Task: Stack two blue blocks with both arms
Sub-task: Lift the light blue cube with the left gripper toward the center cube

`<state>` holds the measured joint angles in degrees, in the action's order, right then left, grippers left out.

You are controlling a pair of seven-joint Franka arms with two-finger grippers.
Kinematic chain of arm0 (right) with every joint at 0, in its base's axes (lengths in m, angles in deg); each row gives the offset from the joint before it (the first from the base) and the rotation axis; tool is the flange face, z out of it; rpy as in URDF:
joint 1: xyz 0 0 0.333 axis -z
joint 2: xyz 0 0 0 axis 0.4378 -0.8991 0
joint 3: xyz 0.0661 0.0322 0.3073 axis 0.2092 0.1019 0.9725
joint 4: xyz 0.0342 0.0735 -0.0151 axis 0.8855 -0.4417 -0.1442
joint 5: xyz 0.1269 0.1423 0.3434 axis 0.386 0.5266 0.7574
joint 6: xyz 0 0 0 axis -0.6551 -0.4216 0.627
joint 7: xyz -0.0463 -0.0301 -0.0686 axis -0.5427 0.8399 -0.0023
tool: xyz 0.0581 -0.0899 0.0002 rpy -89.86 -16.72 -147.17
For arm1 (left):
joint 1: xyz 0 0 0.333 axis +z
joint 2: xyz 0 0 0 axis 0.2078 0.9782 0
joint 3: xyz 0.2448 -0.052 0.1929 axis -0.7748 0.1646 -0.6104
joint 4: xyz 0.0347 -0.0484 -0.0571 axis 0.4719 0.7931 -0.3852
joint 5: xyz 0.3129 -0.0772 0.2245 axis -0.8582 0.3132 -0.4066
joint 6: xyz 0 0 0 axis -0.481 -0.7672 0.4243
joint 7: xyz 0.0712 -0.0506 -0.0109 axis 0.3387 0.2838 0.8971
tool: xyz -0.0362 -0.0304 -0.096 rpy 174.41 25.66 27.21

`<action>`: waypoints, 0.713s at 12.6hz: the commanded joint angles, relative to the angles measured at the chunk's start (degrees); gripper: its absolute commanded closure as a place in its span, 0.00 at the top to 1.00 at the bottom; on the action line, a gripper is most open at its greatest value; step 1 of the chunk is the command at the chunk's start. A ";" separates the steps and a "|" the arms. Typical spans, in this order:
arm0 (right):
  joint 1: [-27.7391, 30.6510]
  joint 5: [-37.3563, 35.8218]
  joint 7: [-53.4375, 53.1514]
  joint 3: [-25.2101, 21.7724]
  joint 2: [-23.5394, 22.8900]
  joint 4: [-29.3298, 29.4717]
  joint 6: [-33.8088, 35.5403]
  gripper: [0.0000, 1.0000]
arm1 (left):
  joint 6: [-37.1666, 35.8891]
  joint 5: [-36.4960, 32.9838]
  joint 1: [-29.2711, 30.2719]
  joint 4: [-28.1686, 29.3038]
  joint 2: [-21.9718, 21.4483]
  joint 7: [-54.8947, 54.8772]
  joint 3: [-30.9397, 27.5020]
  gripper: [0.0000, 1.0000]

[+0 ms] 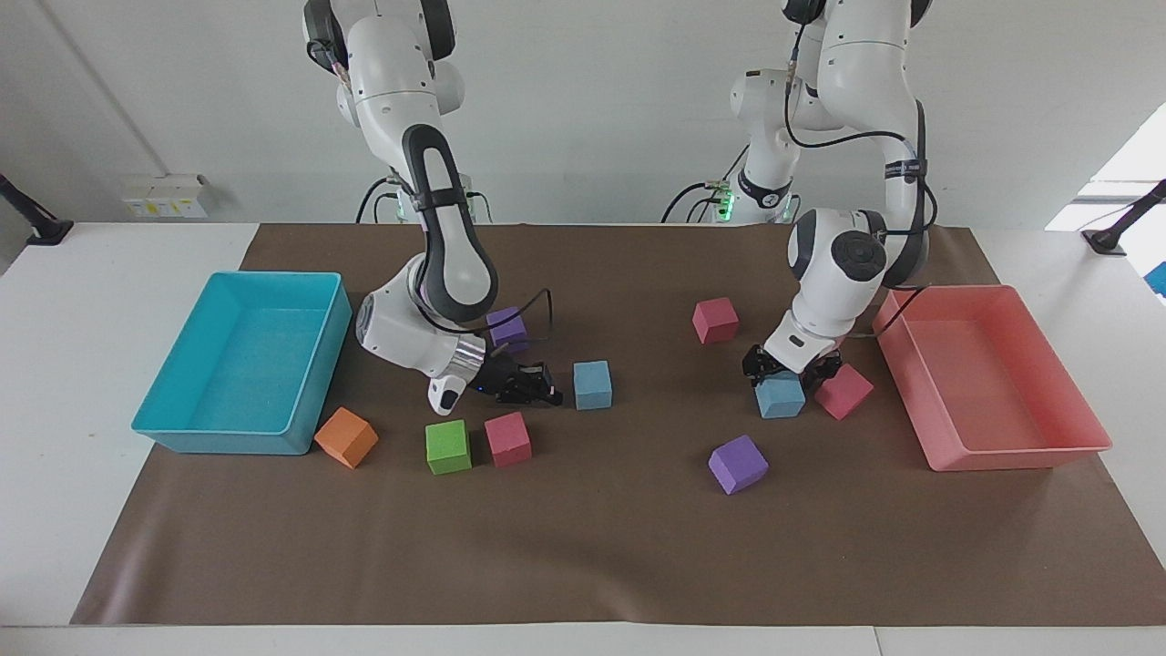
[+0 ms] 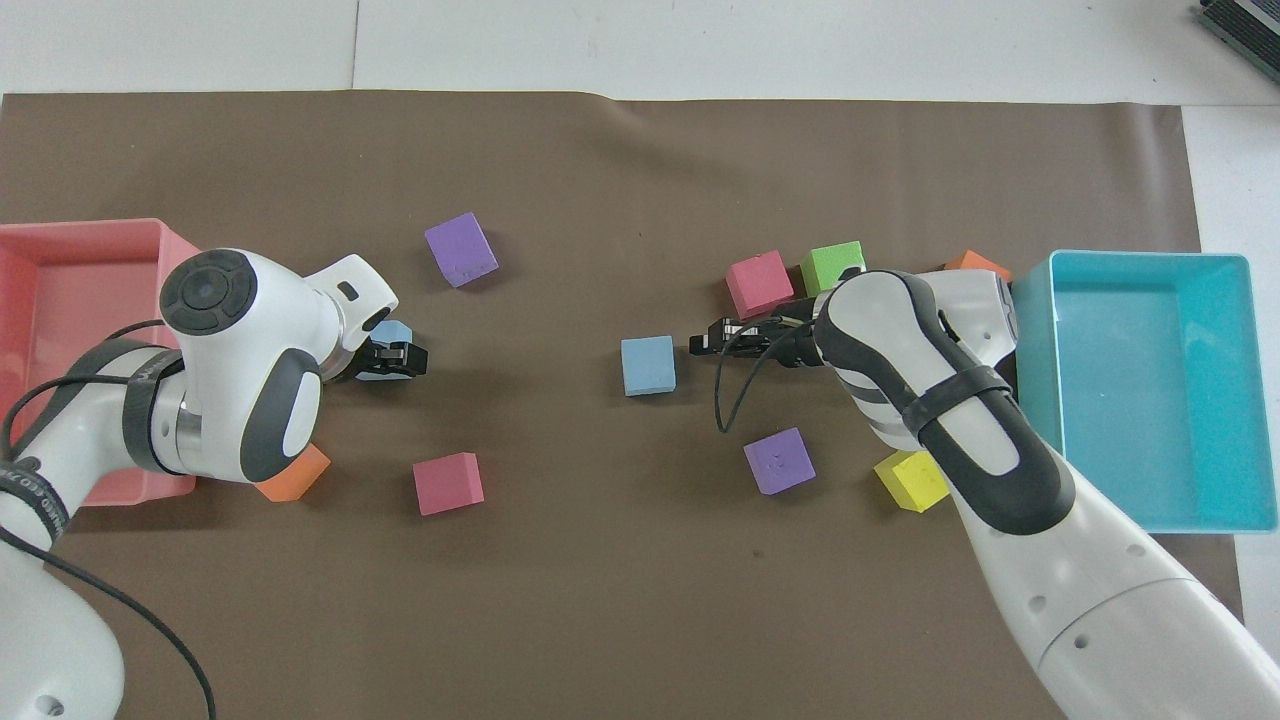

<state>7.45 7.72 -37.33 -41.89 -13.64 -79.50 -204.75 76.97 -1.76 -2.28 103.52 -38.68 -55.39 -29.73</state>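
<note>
Blue blocks apart on the desk (image 1: pixel 583 547), unstacked.
We see the left hand (image 1: pixel 791 367) spread wide over one blue block (image 1: pixel 780 395); the right hand (image 1: pixel 545 386), pinched empty, sits beside the other block (image 1: pixel 592 384).

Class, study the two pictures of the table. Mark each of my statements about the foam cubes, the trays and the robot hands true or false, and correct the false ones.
1. The two sky-blue foam cubes are stacked. False: the first sky-blue foam cube and the second sky-blue foam cube sit apart on the brown mat.
2. The right hand is shut, beside the first sky-blue foam cube. True.
3. The green foam cube lies in the turquoise plastic tray. False: it lies on the brown mat, outside the tray.
4. The left hand is open, low over the second sky-blue foam cube. True.
</note>
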 commanded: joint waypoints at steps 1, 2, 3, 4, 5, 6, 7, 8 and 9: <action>0.14 2.09 1.34 0.07 0.02 -0.58 -0.56 0.00 | 1.66 -0.36 -0.94 1.27 -0.79 1.07 -0.77 1.00; 0.14 2.09 1.42 0.07 0.02 -0.50 -0.65 0.00 | 2.70 -0.36 -0.94 1.36 -0.70 1.24 -0.69 1.00; 0.14 2.09 1.34 0.07 0.02 -0.50 -0.65 0.00 | 3.32 -0.36 -1.02 1.27 -0.61 1.33 -0.69 1.00; 0.14 2.09 1.34 0.16 0.02 -0.50 -0.65 0.00 | 3.33 -0.36 -1.03 1.27 -0.61 1.33 -0.77 0.87; 0.14 2.09 1.34 0.07 0.02 -0.50 -0.57 0.00 | 3.33 -0.36 -1.03 1.27 -0.61 1.68 -0.78 0.56; 0.14 2.09 1.34 0.07 0.02 -0.50 -0.65 0.00 | 3.33 -0.36 -1.03 1.10 -0.61 1.77 -0.78 0.23; 0.14 2.09 1.34 0.07 0.02 -0.50 -0.57 0.00 | 3.33 -0.36 -1.03 0.92 -0.52 1.86 -0.78 0.07; 0.23 2.09 1.34 0.07 0.02 -0.67 -0.48 0.00 | 3.07 -0.36 -1.03 0.92 -0.52 1.86 -0.78 0.02; 0.23 2.09 1.34 0.07 0.11 -0.76 -0.48 0.00 | 2.81 -0.36 -1.03 0.92 -0.52 2.30 -0.69 0.01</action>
<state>7.46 7.72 -37.33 -41.92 -13.64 -79.61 -204.75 78.83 -1.76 -2.41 103.53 -38.71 -54.56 -29.76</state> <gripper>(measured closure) 0.991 0.414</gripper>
